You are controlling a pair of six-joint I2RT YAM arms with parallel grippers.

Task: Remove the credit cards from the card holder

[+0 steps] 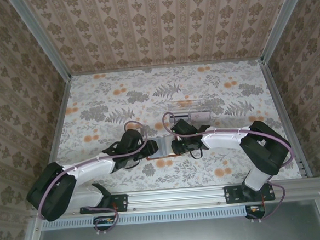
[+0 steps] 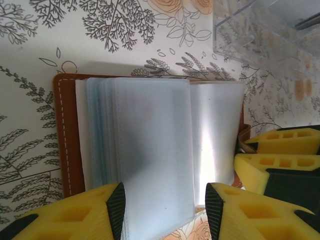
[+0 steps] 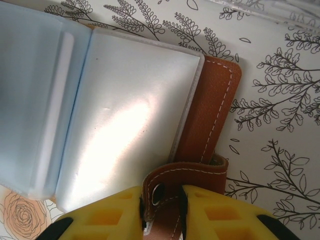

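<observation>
Right fingers point(image 3: 100, 220) on card holder point(image 3: 210, 110) strap point(image 3: 167, 182)

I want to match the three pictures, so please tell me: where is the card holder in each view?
Top view: the card holder sits just below the middle, nearer than the clear tray.
Left wrist: open across the middle; tray at top right.
Right wrist: upper left to middle, its strap at the bottom edge; tray edge at top right.
Shared landmark: the clear tray.
</observation>
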